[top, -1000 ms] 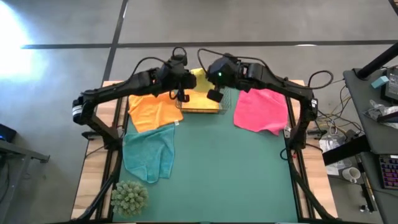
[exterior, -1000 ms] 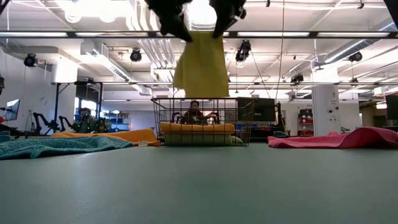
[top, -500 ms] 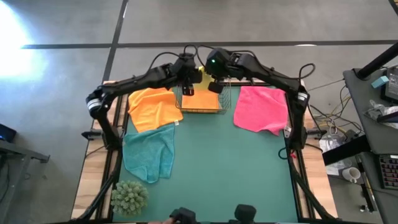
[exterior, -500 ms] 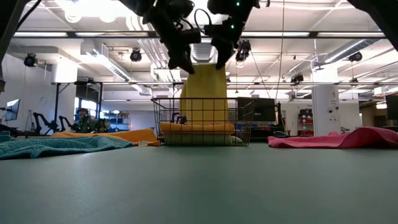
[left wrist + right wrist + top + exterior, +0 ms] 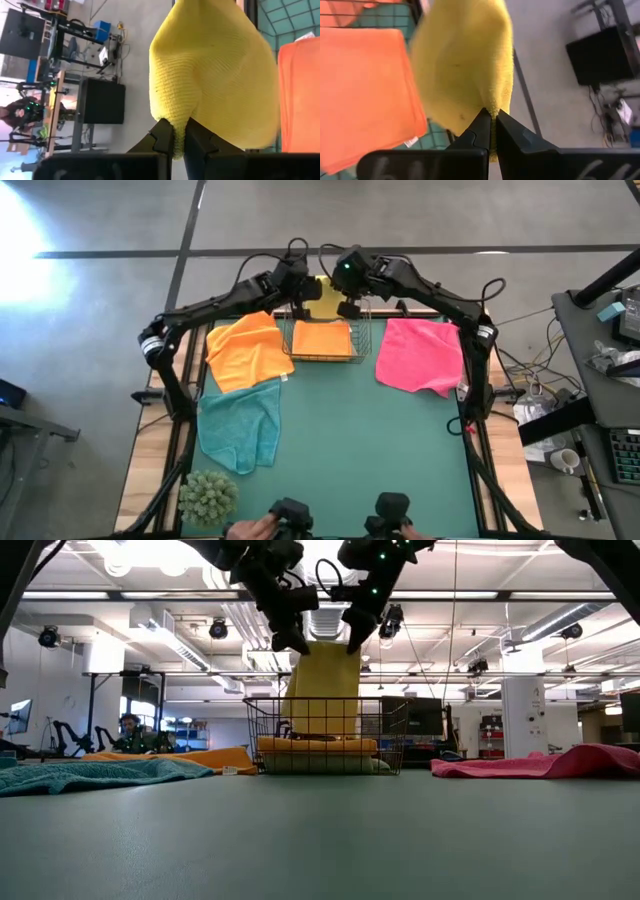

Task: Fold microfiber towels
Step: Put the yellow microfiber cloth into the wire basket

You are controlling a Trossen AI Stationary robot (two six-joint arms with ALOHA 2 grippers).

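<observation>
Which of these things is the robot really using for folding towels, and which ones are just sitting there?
For the job:
- fuzzy yellow towel, pinched by the left gripper and the right gripper
- folded orange towel in the basket
- loose orange towel
- teal towel
- pink towel
- black wire basket

Just sitting there:
- green spiky plant ball

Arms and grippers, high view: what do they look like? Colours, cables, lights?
Both arms are dark, jointed and slim, with black cables looping over the wrists. The left gripper is all black; the right gripper has a small green light on its wrist housing. The fingers are black, angular and tapered.
</observation>
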